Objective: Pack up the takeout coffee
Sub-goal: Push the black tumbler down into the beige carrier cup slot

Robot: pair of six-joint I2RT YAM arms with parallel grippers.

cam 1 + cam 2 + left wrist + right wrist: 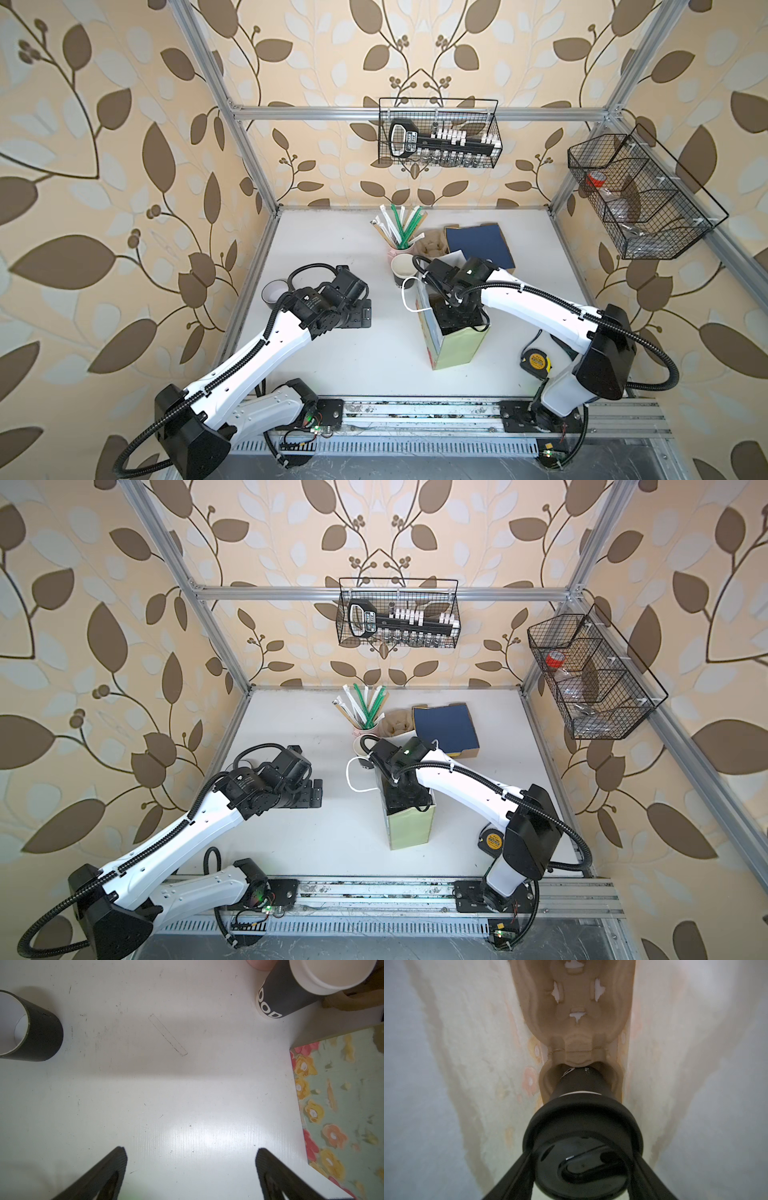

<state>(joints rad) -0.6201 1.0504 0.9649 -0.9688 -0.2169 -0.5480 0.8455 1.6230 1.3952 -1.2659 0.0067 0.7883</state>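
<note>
Inside narrow bag [457, 349], right gripper [581, 1155] clamps lidded cup [581, 1082], walls close

Robot test booth: aluminium frame [311, 111], wallpaper panels [104, 166].

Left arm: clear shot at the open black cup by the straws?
Probably yes. The left gripper is open over bare table, nothing between it and the cup. Tight though: the bag and right arm sit right beside it.

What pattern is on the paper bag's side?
The bag bears yellow, orange and red flowers on pale green, clearest in the left wrist view.
</note>
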